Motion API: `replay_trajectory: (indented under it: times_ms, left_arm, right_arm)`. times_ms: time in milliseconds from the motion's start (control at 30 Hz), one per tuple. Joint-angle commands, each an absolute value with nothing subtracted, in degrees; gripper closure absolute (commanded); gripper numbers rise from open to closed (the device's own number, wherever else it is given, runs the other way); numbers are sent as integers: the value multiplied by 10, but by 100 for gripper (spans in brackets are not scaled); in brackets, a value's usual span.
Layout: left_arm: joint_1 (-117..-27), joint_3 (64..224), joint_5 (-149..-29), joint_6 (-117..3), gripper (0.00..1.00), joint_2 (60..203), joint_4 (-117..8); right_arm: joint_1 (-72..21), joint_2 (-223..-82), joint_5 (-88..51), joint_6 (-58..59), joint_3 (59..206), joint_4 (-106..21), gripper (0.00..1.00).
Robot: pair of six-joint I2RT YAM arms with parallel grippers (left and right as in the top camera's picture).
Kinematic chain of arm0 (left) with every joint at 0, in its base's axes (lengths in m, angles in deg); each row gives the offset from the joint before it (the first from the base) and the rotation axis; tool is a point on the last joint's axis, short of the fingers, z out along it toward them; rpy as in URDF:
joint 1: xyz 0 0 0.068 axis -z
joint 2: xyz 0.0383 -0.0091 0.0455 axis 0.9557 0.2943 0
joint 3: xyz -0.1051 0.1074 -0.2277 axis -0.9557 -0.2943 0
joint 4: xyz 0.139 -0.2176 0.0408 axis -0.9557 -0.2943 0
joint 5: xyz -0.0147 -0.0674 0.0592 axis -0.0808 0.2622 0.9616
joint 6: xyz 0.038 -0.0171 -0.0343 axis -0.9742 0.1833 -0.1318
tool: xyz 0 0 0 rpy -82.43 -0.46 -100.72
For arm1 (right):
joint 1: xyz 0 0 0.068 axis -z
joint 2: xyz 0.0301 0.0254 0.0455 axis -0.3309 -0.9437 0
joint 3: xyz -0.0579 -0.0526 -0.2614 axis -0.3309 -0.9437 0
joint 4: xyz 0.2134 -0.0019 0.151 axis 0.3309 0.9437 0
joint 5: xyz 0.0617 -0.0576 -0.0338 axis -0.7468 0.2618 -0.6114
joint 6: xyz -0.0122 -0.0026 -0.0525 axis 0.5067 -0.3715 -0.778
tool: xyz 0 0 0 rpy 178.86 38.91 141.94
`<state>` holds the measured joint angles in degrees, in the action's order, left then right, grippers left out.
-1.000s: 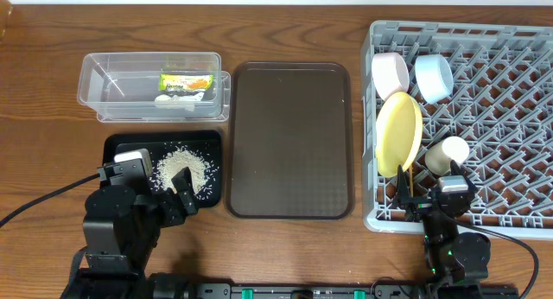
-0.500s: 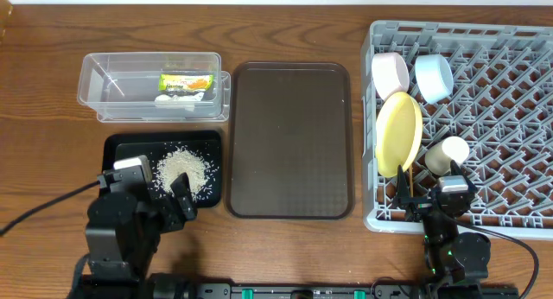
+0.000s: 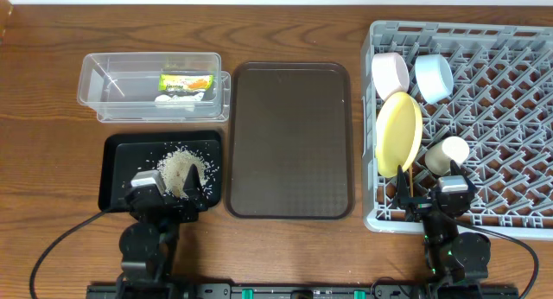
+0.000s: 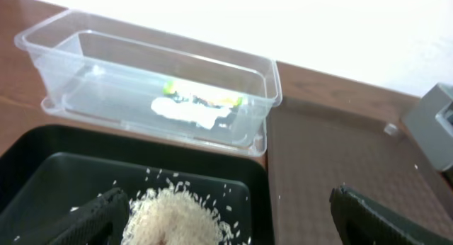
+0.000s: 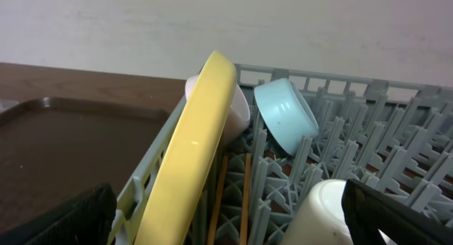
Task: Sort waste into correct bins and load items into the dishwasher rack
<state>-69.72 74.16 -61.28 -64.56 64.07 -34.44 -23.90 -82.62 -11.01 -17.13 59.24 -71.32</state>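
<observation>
The heap of white rice scraps (image 3: 183, 167) lies in the black tray (image 3: 121, 152), also in the left wrist view (image 4: 177, 217). The green-and-orange wrapper (image 3: 187, 81) lies in the clear tub (image 3: 104, 83). The grey rack (image 3: 510, 117) holds the yellow plate (image 3: 399, 133) on edge, the white bowl (image 3: 390, 73), the blue bowl (image 3: 433, 77), the white cup (image 3: 447, 153) and the chopsticks (image 5: 244, 195). My left gripper (image 3: 170, 188) is open and empty at the tray's near edge. My right gripper (image 3: 429, 195) is open and empty at the rack's near edge.
The large brown serving tray (image 3: 290, 139) lies between the bins and the rack. A white scrap (image 4: 187, 110) lies beside the wrapper in the tub. Wooden table all round.
My left arm has lowered, its gripper now at the black tray's near rim. The right arm has not moved.
</observation>
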Motion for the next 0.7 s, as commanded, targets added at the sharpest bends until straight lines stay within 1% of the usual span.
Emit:
replay_trajectory:
  times_ms: [0, 133, 233, 400, 533, 667]
  left_arm:
    - [-700, 707, -606, -664, 7, 614, -296]
    - [-700, 667, -608, -719, 7, 604, -206]
    - [-700, 642, -608, -752, 7, 602, -163]
    - [-700, 643, -606, -753, 7, 597, -196]
    - [-700, 643, -606, -753, 7, 597, -247]
    - [-700, 643, -606, -753, 7, 597, -245]
  right_arm:
    - [-246, -823, -114, -180, 592, -711, 1]
    - [-246, -823, -114, -180, 592, -711, 1]
    - [-246, -823, -114, -180, 592, -711, 1]
    - [-246, -823, -114, -180, 592, -711, 1]
    - [-246, -823, -114, -180, 592, -711, 1]
    - [-246, -823, -114, -180, 592, -711, 1]
